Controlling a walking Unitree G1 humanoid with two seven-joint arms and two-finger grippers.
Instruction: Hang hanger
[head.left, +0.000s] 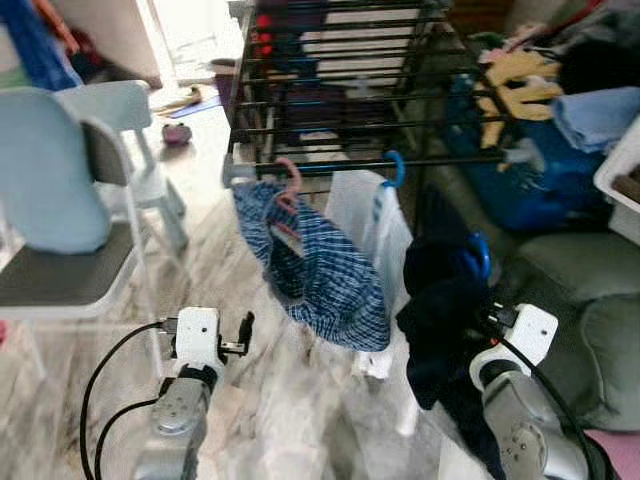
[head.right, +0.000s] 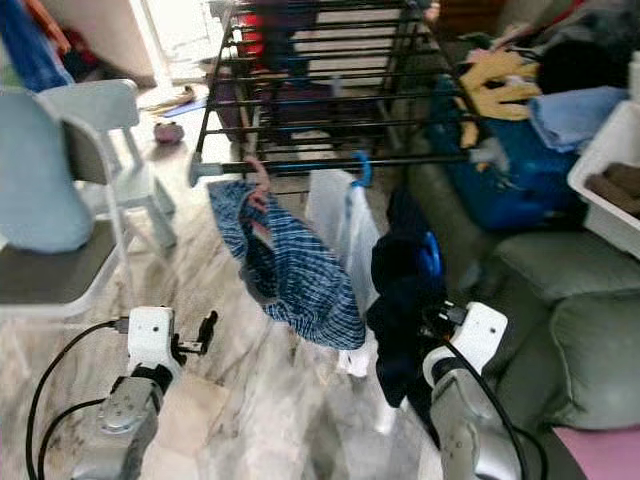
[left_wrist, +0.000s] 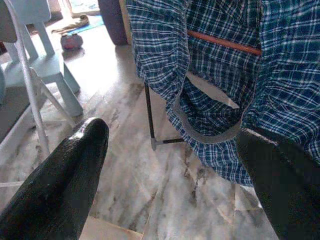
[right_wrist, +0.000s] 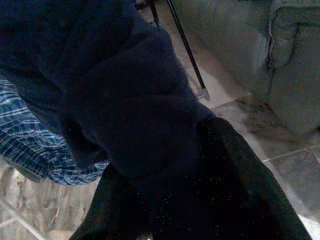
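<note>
The drying rack (head.left: 330, 100) stood ahead, its front rail carrying a blue plaid garment (head.left: 320, 270). Below it, the right gripper (head.left: 490, 315) clamped a dark garment (head.left: 440, 310) on a blue hanger (head.left: 478, 255). The load looked soft and light, best gripped near the stiff hook; the left gripper (head.left: 245, 335) was spread wide, empty.

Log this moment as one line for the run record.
right gripper: holds dark garment on blue hanger | left gripper: open, idle | drying rack: not reached

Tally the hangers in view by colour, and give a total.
Pink hanger, on the rack rail with the plaid garment: 1
Blue hangers, one hooked on the rail, one with the dark garment at the right gripper: 2
Total: 3
</note>
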